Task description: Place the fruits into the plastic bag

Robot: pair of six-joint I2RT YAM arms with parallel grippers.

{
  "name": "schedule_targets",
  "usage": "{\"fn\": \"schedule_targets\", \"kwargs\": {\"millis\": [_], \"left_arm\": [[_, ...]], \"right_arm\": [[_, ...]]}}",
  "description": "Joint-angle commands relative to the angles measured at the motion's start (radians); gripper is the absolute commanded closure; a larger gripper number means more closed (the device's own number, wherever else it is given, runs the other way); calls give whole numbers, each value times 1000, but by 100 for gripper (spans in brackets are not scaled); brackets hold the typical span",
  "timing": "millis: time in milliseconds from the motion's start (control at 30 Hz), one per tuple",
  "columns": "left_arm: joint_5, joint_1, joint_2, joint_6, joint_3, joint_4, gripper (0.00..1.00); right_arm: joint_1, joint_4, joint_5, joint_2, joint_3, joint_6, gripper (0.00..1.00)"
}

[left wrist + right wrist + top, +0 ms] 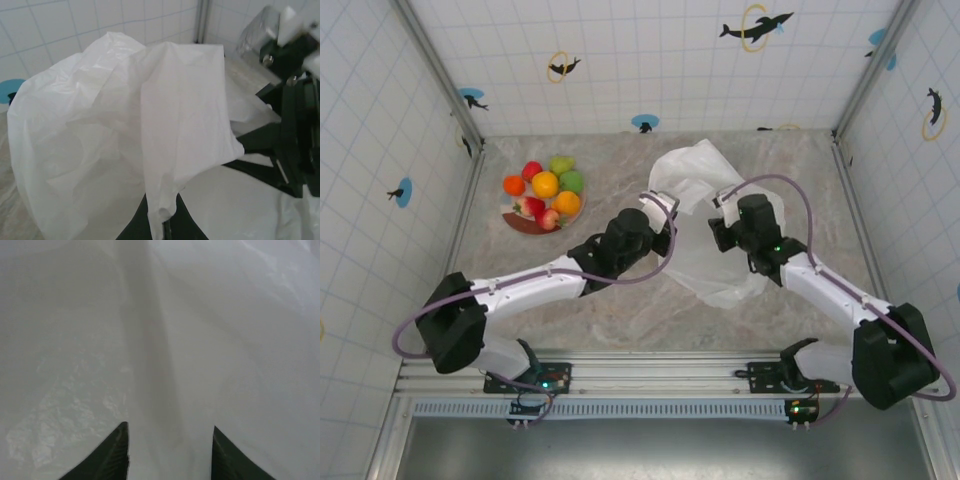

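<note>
Fruits [545, 187] in red, orange and green lie heaped on a round plate [520, 225] at the far left of the stone-patterned table [620, 310], well apart from the crumpled white plastic bag [695, 180] at the centre, where both arms meet. Left gripper [161, 221] is clenched on a hanging fold of the bag, whose film stands up like a tent above it. Right gripper [170, 450], at the bag's right side, has its fingers spread, the film just ahead and nothing pinched between them.

Arms angled inward, left gripper [162, 222] pinching the plastic bag [100, 125], right gripper [170, 429] spread
</note>
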Motion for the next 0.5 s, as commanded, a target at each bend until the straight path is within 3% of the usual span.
{"fn": "schedule_targets", "kwargs": {"millis": [0, 100, 267, 400, 467], "left_arm": [[148, 31, -26, -70, -28, -28, 100], [185, 50, -37, -89, -40, -17, 100], [164, 97, -41, -142, -58, -8, 100], [32, 136, -32, -252, -85, -9, 72], [59, 150, -29, -280, -114, 9, 49]], "right_arm": [[22, 136, 148, -33, -49, -77, 51], [23, 154, 168, -22, -58, -83, 57], [26, 114, 137, 11, -9, -30, 97], [19, 47, 67, 45, 62, 149, 100], [1, 7, 13, 64, 100, 252, 100]]}}
